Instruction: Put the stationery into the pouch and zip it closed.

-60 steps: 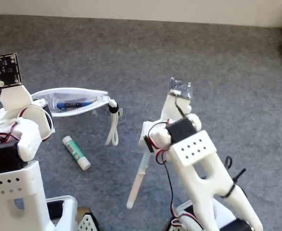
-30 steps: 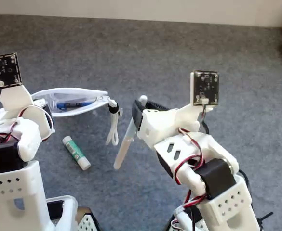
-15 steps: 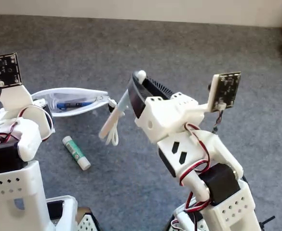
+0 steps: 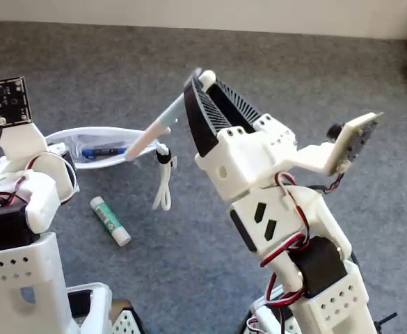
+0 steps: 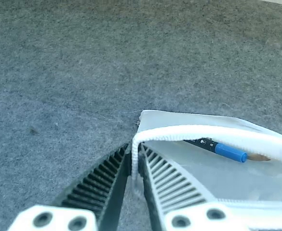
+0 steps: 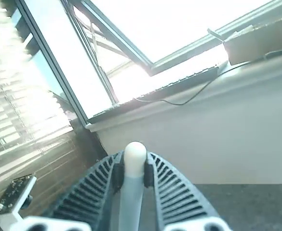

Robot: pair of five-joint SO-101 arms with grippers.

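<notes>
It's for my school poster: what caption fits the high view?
Right gripper points a long pale pen at the open see-through pouch holding a blue pen.

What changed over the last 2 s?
The right gripper, shut on the white pen, swung up and toward the left arm, bringing the pen's tip to the pouch mouth. Unchanged: left gripper clamped on the pouch rim, blue pen inside, glue stick on the carpet.

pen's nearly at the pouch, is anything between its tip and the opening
Nothing visible does. The pen in the right gripper points tip-first at the open mouth of the pouch, whose end the left gripper pinches. The blue marker lies inside.
</notes>
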